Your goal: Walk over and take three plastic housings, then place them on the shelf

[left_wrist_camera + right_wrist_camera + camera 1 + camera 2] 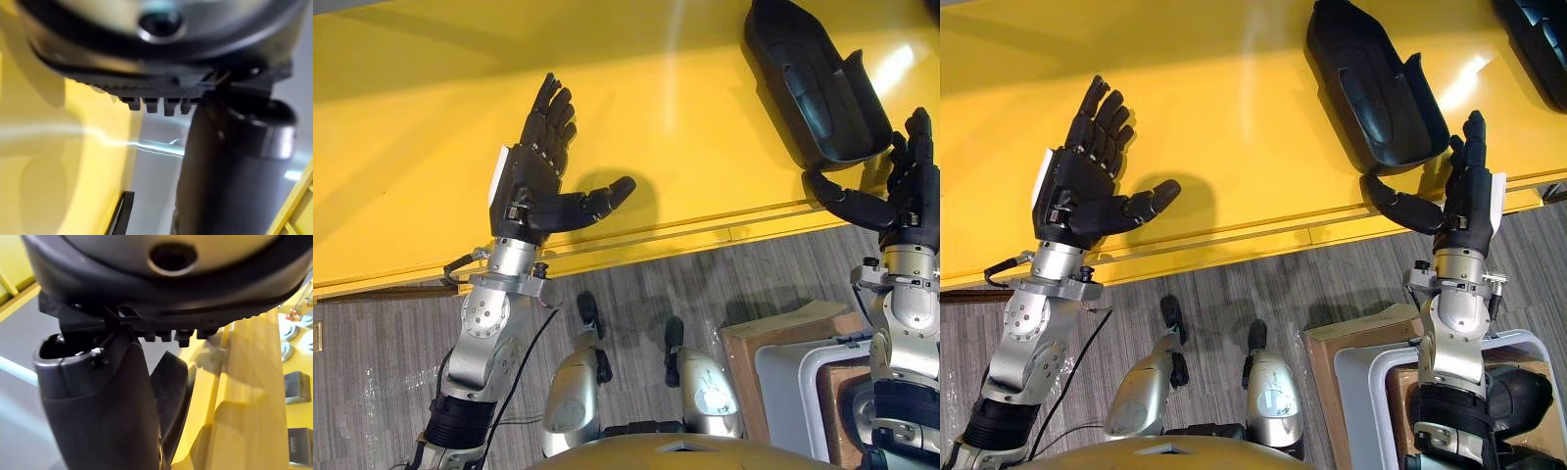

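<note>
Nearest, a cardboard box and a grey bin sit on the floor by the right arm. Both the left hand and the right hand hover over the desk's front edge, fingers spread wide, holding nothing. Open yellow surface stretches beyond the left fingers. One black plastic housing lies just past the right thumb, and a second housing lies farther off to its right.

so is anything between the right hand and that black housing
Nothing visible. The open right hand is just beside the housing on the yellow table, its thumb close to the housing's near end.
</note>
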Motion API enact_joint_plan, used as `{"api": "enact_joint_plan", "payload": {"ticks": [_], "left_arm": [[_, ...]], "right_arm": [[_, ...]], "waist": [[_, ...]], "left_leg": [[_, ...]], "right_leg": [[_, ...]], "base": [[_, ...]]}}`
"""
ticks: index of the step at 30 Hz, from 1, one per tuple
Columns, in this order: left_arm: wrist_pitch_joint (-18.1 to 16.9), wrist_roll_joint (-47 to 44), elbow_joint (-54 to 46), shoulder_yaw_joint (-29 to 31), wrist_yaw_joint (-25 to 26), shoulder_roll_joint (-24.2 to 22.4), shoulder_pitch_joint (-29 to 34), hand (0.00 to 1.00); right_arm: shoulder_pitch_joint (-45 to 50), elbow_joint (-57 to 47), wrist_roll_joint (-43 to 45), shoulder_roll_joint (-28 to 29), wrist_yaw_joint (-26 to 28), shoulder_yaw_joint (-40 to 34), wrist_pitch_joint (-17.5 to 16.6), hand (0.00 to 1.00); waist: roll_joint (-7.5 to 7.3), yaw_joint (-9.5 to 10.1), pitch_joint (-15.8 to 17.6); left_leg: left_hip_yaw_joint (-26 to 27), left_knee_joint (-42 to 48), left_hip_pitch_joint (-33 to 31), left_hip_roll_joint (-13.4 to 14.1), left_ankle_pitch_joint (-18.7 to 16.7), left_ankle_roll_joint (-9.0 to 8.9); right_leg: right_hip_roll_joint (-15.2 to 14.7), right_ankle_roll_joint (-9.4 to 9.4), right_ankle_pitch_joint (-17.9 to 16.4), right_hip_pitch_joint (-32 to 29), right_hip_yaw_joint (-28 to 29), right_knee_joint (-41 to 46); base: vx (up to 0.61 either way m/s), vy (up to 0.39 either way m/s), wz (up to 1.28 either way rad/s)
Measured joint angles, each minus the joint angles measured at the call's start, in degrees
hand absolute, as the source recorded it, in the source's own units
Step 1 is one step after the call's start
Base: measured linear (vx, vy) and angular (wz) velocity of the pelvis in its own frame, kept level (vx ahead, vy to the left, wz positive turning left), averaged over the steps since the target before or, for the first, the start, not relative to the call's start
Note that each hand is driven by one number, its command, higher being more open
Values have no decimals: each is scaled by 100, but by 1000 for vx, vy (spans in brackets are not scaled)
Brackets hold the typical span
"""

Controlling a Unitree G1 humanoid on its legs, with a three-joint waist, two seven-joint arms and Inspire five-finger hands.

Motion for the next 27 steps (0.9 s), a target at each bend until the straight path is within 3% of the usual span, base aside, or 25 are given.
{"api": "enact_joint_plan", "payload": {"ticks": [15,27], "left_arm": [[1,0,202,161,-116,-112,6,100],[1,6,202,160,-169,-112,17,100]], "right_arm": [[-501,27,52,-226,513,408,21,100],[-522,49,27,-225,323,468,21,100]], "waist": [[84,127,46],[83,135,46]], "left_leg": [[-114,-1,-5,3,44,-28],[-136,0,5,7,57,-30]], "right_leg": [[1,-19,-44,20,-118,98],[3,-18,-43,52,-156,95]], "base": [[9,-7,4],[4,-2,1]]}}
